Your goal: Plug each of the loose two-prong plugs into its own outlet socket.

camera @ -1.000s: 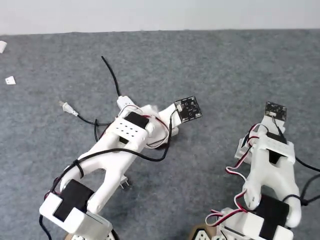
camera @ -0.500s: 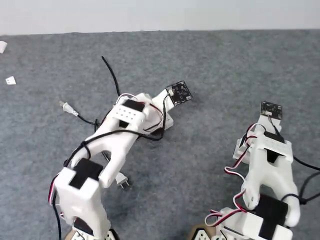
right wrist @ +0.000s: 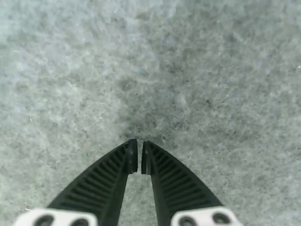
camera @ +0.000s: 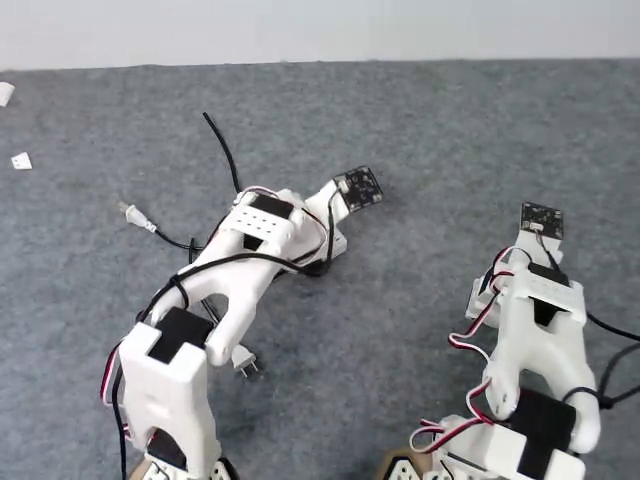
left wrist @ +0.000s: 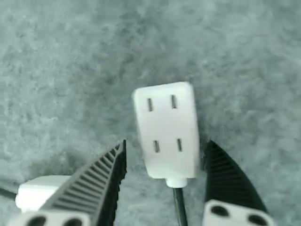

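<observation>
**Open left hand [left wrist: 166, 144] straddles the outlet block [left wrist: 165, 127]**

We hold it part open, fingers either side of the block and touching nothing, we judge to steady it slots-up for plugging. One loose plug [camera: 133, 214] and a second plug [camera: 243, 362] lie well apart from it, unplugged. Our right hand [right wrist: 139, 142] is closed, empty, over bare carpet [right wrist: 211, 70]

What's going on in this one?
The left hand is open, with one finger on either side of the white outlet block. Both of the block's sockets are empty. Neither plug is in a hand. The first plug lies out on the grey carpet, and the second plug lies close beside the left arm. The right hand is shut on nothing over bare carpet.
</observation>
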Controlling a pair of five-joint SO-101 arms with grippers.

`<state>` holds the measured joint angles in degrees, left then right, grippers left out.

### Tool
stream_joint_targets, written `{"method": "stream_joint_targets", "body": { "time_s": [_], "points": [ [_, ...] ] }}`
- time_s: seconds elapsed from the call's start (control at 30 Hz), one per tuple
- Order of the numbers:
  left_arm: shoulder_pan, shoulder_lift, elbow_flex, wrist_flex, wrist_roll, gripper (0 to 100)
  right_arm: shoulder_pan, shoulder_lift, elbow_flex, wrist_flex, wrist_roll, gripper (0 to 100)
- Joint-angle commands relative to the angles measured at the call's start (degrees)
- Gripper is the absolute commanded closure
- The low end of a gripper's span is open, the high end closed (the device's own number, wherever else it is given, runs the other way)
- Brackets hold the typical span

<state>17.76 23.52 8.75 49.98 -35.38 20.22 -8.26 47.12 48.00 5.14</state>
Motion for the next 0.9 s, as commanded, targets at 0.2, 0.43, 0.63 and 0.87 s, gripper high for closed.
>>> {"method": "stream_joint_targets", "body": {
  "time_s": [0.2,0.43,0.63,0.87],
  "points": [
    [-0.4,3.6,-10.2,7.2,9.6,75,-0.7,-0.2,-3.3,0.6,0.7,95.7],
    [-0.5,16.5,-29.1,27.0,9.7,75,-0.7,-0.2,-3.3,0.6,0.7,95.7],
    [0.2,33.8,-54.4,48.9,13.8,89,-0.7,-0.2,-3.3,0.5,0.6,95.7],
    [-0.2,36.2,-62.8,50.9,36.9,99,-0.7,-0.2,-3.3,0.3,0.4,95.7]
  ]
}}
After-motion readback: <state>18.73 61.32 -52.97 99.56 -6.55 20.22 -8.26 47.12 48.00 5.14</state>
